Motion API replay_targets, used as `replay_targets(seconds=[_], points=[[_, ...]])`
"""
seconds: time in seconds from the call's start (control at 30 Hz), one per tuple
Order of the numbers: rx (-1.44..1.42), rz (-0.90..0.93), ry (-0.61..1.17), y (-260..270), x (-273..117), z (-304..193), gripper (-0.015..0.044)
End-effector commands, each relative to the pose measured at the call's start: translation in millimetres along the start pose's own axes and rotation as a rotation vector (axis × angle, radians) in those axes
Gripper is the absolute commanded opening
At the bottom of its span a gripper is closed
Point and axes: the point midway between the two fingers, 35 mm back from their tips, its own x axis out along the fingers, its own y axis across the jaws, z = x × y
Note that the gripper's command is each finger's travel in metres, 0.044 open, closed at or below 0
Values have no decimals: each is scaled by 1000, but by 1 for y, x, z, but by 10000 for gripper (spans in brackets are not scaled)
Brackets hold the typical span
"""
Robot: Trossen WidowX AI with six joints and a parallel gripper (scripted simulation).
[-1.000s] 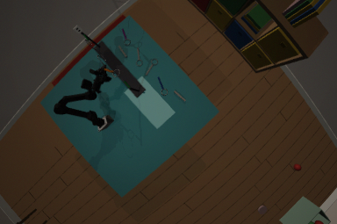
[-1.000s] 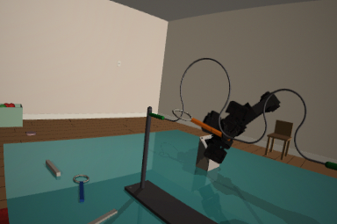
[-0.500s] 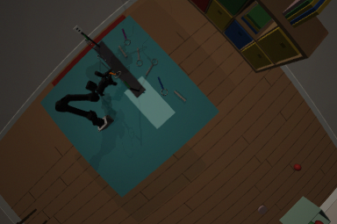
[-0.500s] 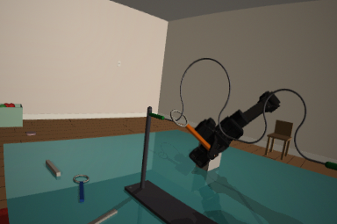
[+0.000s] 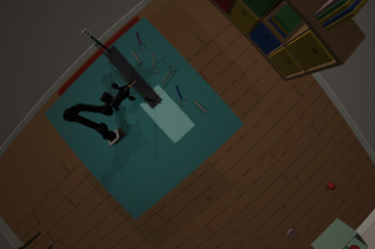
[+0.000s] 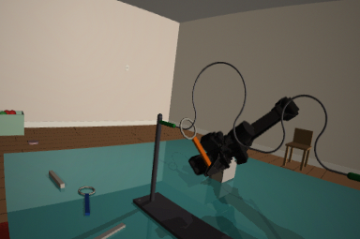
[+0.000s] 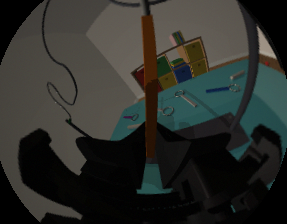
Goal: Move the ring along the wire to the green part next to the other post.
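My gripper (image 6: 209, 164) (image 7: 150, 123) is shut on the orange handle (image 6: 202, 150) (image 7: 150, 65), which slopes up to the grey ring (image 6: 191, 138). The ring is around the thin wire (image 6: 220, 62) (image 7: 44, 30), just beyond the inner end of the green part (image 6: 168, 124) beside the near post (image 6: 156, 156) (image 7: 253, 65). Whether the ring touches the wire cannot be told. The wire runs in tall bends to the other green part (image 6: 354, 176) at the right. The post at that end is outside the exterior view.
The dark base (image 5: 129, 72) (image 6: 183, 219) lies under the wire on the teal mat (image 5: 195, 114). Loose rings with handles, such as a blue one (image 6: 87, 204), and pale bars (image 6: 56, 179) lie beyond the base. The wire's bends stand close to my arm (image 6: 267, 120) in the exterior view.
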Motion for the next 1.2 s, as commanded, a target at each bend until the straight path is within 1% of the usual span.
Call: replay_targets(seconds=[0.0,0.33,0.6,1.17], points=[[-66,-28,10,-12,-2,0,-150],[-259,-114,35,-47,-9,7,-150],[-360,-159,48,-67,-15,14,-150],[-432,-191,56,-90,-23,25,-150]])
